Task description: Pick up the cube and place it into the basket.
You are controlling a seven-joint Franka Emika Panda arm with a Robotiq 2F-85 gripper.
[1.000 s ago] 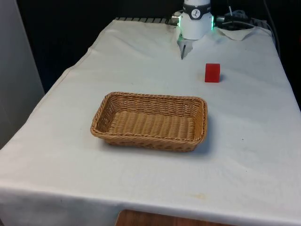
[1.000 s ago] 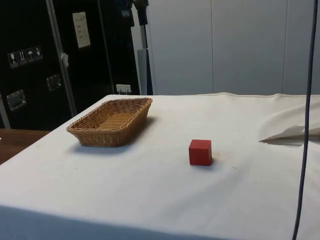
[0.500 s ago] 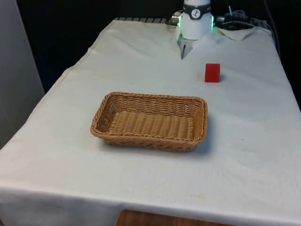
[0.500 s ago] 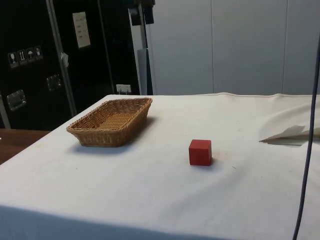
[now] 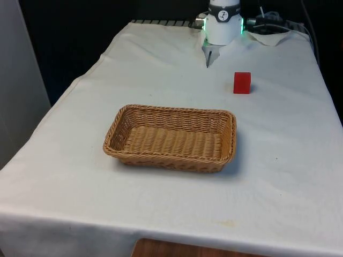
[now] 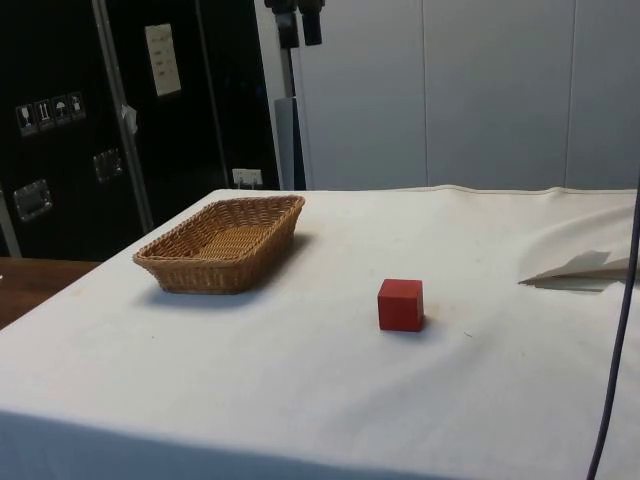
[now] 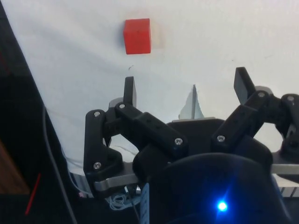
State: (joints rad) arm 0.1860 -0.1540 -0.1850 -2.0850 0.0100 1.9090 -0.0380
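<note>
No text, label or number can be read anywhere.

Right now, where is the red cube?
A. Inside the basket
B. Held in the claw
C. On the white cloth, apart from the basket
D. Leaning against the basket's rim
C: the red cube sits on the white cloth, well clear of the empty basket, while the open claw holds nothing.

High above the table's far edge in the side view, the gripper point(image 6: 300, 22) sits further toward the robot's end than a second ago, fingers spread.
</note>
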